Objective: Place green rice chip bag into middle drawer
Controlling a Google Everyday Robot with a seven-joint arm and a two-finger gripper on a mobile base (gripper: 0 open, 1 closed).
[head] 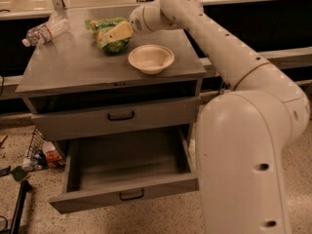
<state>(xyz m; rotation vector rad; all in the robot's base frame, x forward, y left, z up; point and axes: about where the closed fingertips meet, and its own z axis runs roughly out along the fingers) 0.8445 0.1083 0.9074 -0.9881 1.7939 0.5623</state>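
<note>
green rice chip bag (111,45) at rear of cabinet top (73,65), just behind white bowl (151,58), gripper (113,33) low over the bag, its grip state cannot be told, lowest drawer (122,193) pulled open, clear bottle (46,30) apart at a rear corner

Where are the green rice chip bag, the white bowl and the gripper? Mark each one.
green rice chip bag (99,25), camera view, its upper left part.
white bowl (151,58), camera view, its bare inside.
gripper (113,33), camera view, its tip, over the bag.

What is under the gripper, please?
The green bag lies under the gripper on the cabinet top. The gripper covers part of the bag, so whether they touch cannot be seen.
</note>
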